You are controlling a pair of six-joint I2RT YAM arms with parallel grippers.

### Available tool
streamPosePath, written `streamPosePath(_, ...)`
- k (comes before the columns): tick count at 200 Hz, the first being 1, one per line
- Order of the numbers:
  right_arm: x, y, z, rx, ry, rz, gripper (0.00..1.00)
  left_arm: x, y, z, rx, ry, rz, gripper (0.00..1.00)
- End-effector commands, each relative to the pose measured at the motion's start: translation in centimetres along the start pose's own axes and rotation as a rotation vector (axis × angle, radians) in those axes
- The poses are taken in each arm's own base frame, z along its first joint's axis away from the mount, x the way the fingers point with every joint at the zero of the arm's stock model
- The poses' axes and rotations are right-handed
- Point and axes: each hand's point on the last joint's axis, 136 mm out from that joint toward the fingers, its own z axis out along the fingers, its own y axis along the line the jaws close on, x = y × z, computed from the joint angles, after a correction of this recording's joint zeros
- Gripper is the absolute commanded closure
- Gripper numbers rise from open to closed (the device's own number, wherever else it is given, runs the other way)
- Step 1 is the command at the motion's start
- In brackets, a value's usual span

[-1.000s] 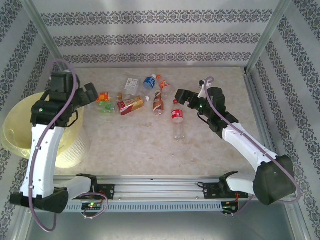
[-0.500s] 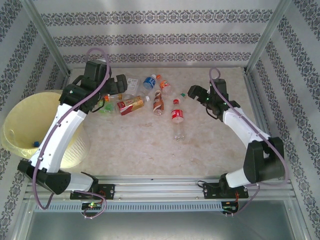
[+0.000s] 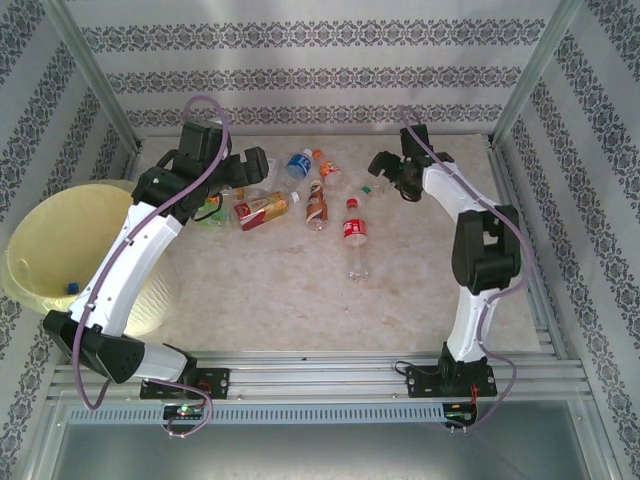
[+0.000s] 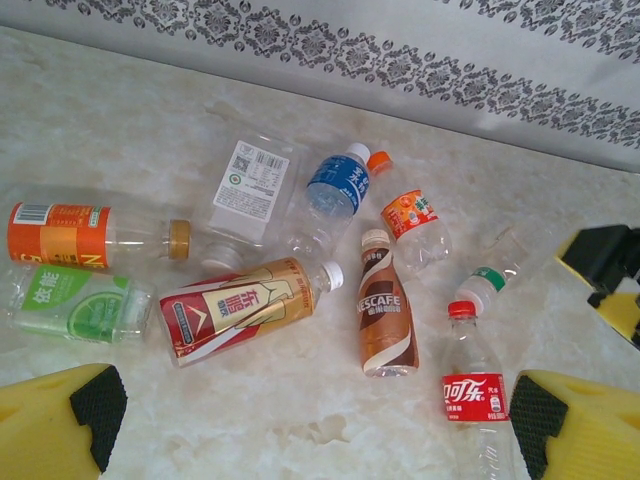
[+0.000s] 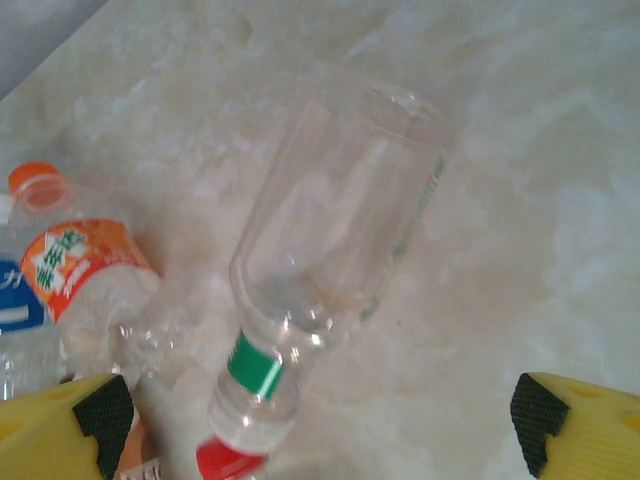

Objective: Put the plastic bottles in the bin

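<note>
**Right arm.** The right gripper point(image 5: 320, 428) is hanging over the far right part of the table point(image 5: 540, 180). Its jaws are standing wide, with nothing between the pads point(image 5: 100, 415).

- The clear bottle with the green neck band point(image 5: 340, 250) is lying flat just ahead of the fingertips, apart from them.
- Its long axis is running on a diagonal in the wrist view. The capped neck is low and left, close to the left pad, and the base is high and right.
- The closing line between the pads is running straight across, so the body is sitting oblique to it, not square.
- Judgement: a wrist turn and a short advance are looking necessary before the jaws can close across the barrel rather than along it.
- An orange-labelled bottle point(image 5: 85, 265) is lying just beside the neck end and could get nudged.

**Left arm.** The left gripper point(image 4: 310, 425) is likewise spread wide and empty. It is hovering above the main scatter of plastic bottles point(image 3: 262, 208). The red-and-gold bottle point(image 4: 240, 310) is lying nearest its fingers.

**Bin.** The bin point(image 3: 40, 230) is standing at the left side, beside the left arm and well apart from the right gripper. Judgement: the right arm is nearer this clear bottle, and the left arm is nearer the bin.
</note>
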Motion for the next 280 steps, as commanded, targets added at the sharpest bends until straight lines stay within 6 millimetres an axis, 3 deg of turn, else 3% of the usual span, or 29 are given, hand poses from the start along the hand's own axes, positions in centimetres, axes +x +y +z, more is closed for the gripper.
streamPosePath(1, -0.7, -0.3, 0.7, 0.052, 0.017, 0.063, 0.02, -0.4, -0.2, -0.4, 0.008, -0.030, -0.023, 0.00)
streamPosePath(66, -1.9, -2.7, 4.7, 0.268, 0.006, 0.127, 0.02, 0.0, 0.4, 0.5, -0.034, -0.014, 0.020, 0.00)
streamPosePath(105, -2.0, -2.4, 6.7, 0.285, 0.043, 0.129, 0.02, 0.7, 0.6, 1.7, -0.054, 0.019, 0.039, 0.00)
streamPosePath(160, -1.9, -2.5, 8.9, 0.295, 0.070, 0.140, 0.18, 0.7, 0.8, 3.3, -0.088, 0.040, 0.067, 0.00)
streamPosePath(219, -2.4, -3.1, 7.4, 0.226, -0.015, 0.139, 0.42, 1.0, 0.8, 4.2, -0.098, 0.065, 0.076, 0.00)
streamPosePath(280, -4.3, -2.7, 5.2, 0.095, -0.096, 0.160, 0.50, 1.1, 0.3, 4.4, -0.069, 0.077, 0.065, 0.01)
